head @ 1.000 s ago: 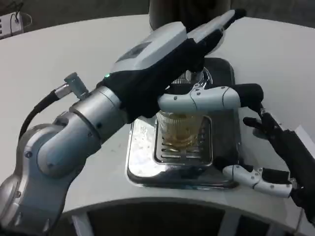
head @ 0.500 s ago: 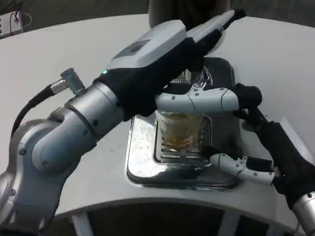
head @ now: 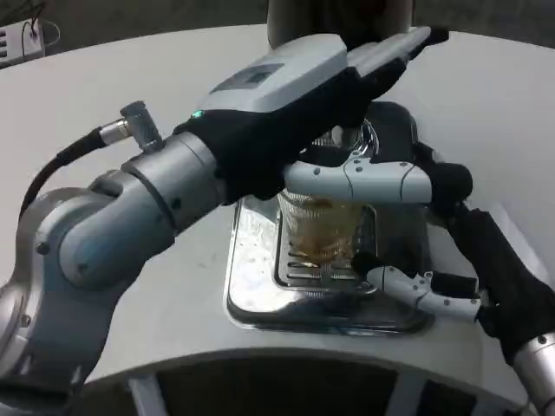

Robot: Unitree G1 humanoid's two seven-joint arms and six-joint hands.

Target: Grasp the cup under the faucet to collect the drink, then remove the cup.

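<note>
A clear ribbed cup holding amber drink stands on the grille of the steel drip tray, under the faucet. My right hand comes in from the right and reaches openly towards the cup, not yet gripping it. The white thumb of my left hand stretches across above the cup, and the right thumb is near its lower right side. My left hand reaches over the faucet with its fingers stretched out towards the back. It hides most of the tap and holds nothing.
The dark dispenser body rises behind the tray. My left forearm crosses the left half of the view. A power strip lies at the far left. The white table's curved front edge runs just below the tray.
My right hand has moved left towards the cup, and its thumb has come closer to the cup's lower side. The left hand stays over the faucet, shifted slightly.
</note>
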